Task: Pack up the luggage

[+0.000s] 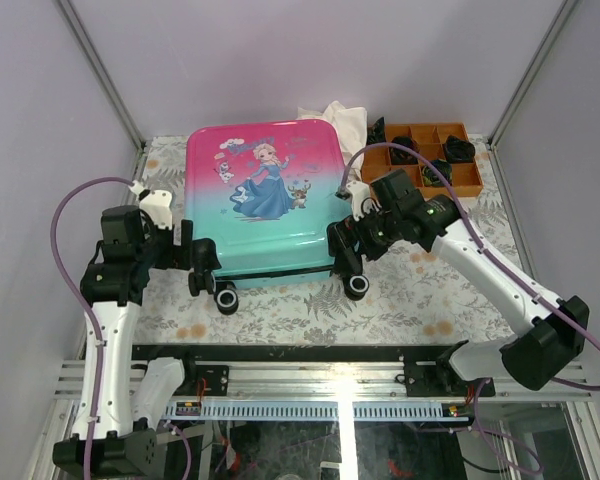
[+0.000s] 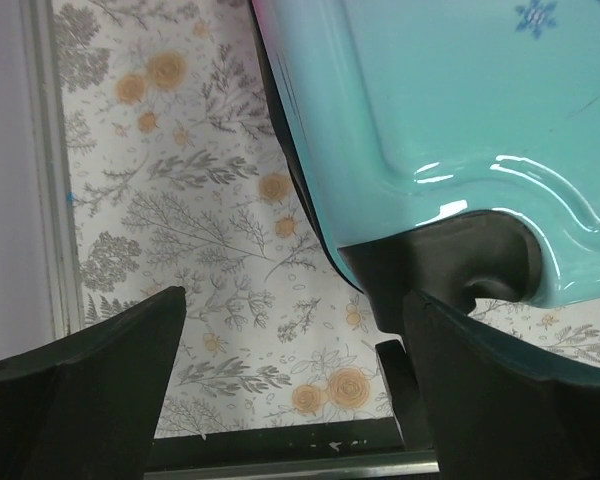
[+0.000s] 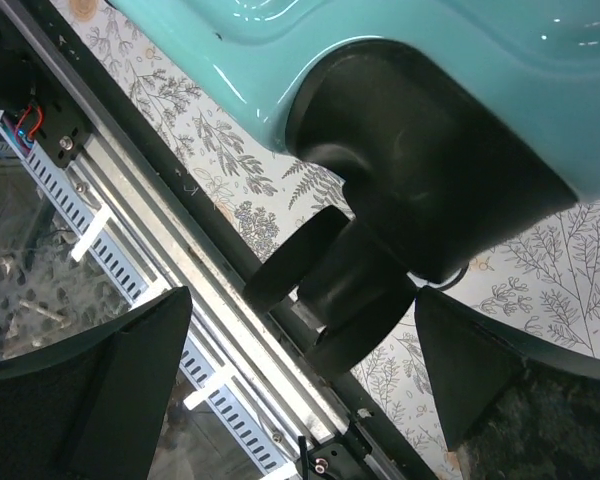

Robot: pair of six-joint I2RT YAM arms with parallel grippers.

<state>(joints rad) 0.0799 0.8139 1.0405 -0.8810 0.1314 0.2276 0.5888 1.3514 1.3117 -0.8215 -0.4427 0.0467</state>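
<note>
The luggage (image 1: 265,200) lies flat and shut in the middle of the table (image 1: 400,310), printed shell up, wheels toward the near edge. Your left gripper (image 1: 202,265) stands wide open at its near-left corner, and your right gripper (image 1: 342,250) is wide open around the near-right wheel (image 3: 315,290); neither holds anything. You seem to be setting up a two-handed grip on that end. Centre each black corner housing between the fingers rather than the wheel, which would likely roll, and close both sides together so the shell doesn't skew.

A robotics lab cell: plain panel walls (image 1: 40,110), aluminium rails (image 1: 380,372), cable duct (image 1: 310,408) beside the table (image 1: 280,312).
</note>
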